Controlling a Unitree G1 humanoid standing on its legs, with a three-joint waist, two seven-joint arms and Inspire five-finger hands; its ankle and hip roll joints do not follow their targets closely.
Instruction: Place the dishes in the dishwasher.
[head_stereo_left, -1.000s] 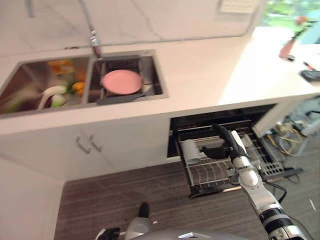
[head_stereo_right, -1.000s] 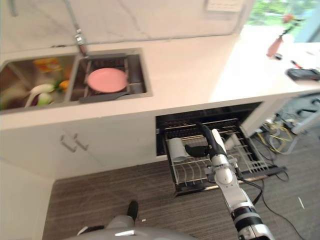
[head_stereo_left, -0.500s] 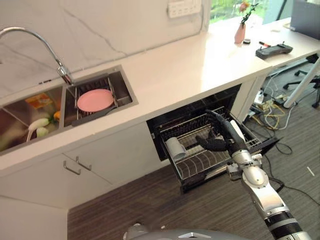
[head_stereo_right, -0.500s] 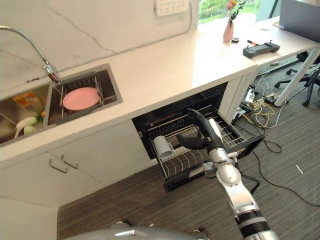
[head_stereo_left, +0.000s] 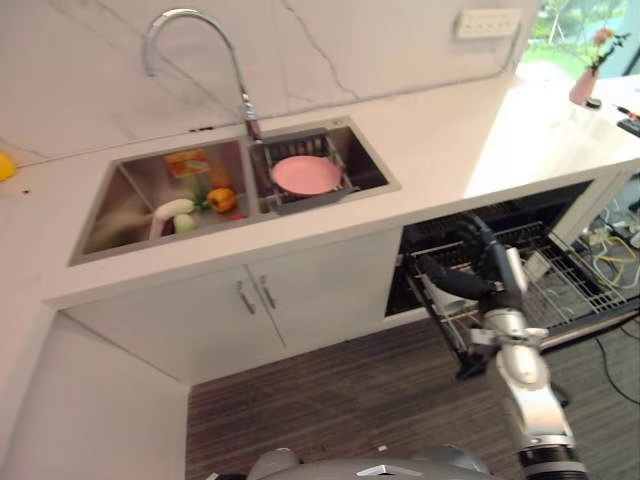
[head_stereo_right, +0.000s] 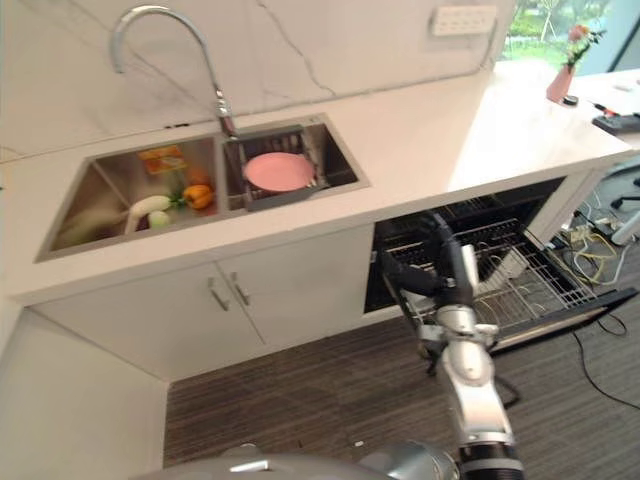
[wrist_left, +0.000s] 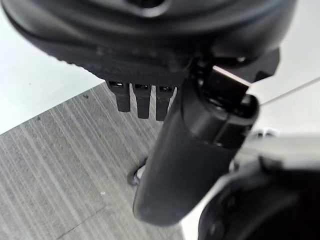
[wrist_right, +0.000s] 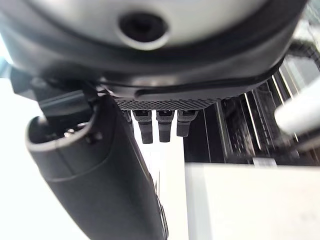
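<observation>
A pink plate (head_stereo_left: 307, 174) lies on a dark rack in the sink's right basin (head_stereo_left: 370, 165). The dishwasher's wire rack (head_stereo_left: 575, 285) is pulled out below the counter at the right. My right hand (head_stereo_left: 488, 262) hangs over the rack's left end, open, fingers (wrist_right: 159, 124) straight and holding nothing. A white cup (head_stereo_left: 450, 297) sits in the rack, partly hidden behind that hand. My left hand (wrist_left: 180, 150) is open and empty above the grey wood-look floor (wrist_left: 55, 165).
The left basin (head_stereo_left: 130, 205) holds vegetables, including a white one (head_stereo_left: 172, 209). A curved tap (head_stereo_left: 190, 30) stands behind the sink. White cabinet doors (head_stereo_left: 250, 300) lie below it. A pink vase (head_stereo_left: 585, 85) stands on the counter's far right; cables lie on the floor beyond the dishwasher.
The camera has swung, so the sink now sits near the picture's middle. My right hand stays over the pulled-out rack's left end, still empty.
</observation>
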